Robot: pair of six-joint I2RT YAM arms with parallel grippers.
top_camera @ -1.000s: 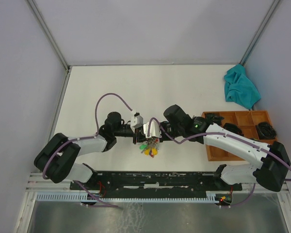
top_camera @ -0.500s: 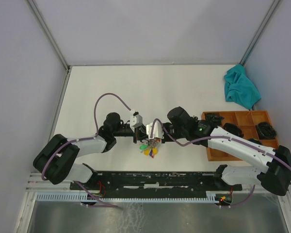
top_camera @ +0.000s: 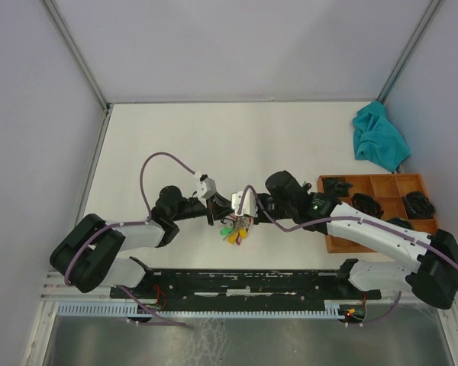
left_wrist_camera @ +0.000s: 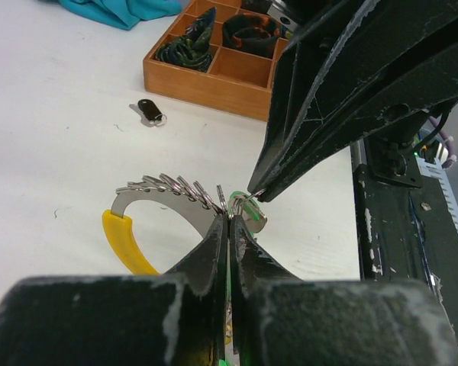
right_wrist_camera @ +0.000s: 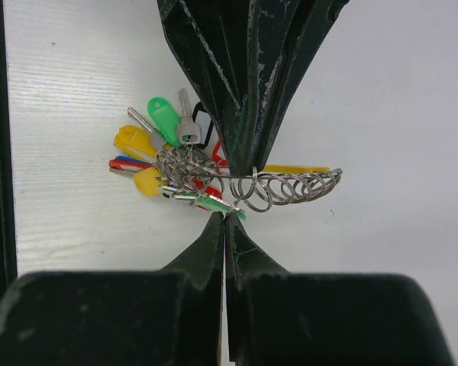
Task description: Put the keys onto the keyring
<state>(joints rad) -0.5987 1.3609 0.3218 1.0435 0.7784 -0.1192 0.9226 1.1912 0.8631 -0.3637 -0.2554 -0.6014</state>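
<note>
Tabletop (top_camera: 290, 137): left tool (left_wrist_camera: 227, 226) faces right tool (right_wrist_camera: 225, 223), pinching keyring (right_wrist_camera: 299, 183).

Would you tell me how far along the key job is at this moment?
Neither loose key looks threaded yet. In hand: the left gripper pinches the keyring, and the right gripper seems to press the green key to it. Left: the black key lies by the tray.

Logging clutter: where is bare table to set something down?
Free: the table's far half by the back wall, left of the teal cloth. Crowded: centre, left pincer and right pincer at the keyring; wooden tray at right.
</note>
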